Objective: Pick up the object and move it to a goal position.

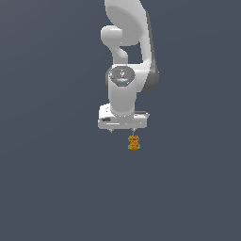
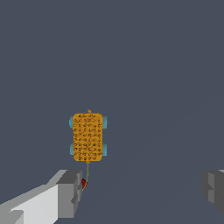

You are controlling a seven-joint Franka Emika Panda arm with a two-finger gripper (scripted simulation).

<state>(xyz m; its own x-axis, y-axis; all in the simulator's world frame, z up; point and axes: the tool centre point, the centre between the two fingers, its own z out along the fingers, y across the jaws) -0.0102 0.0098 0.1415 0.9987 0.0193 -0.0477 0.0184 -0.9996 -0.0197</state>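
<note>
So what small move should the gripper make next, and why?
Probably slide the gripper sideways to centre it over the orange object, then descend. In the wrist view the jaws stand wide apart and the object lies ahead of one finger, not between the two. In the exterior view it sits just below the hand, not gripped.

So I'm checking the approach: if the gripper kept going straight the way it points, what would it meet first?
Probably the orange object, which lies ahead of the open gripper but nearer one finger; depth is unclear.
</note>
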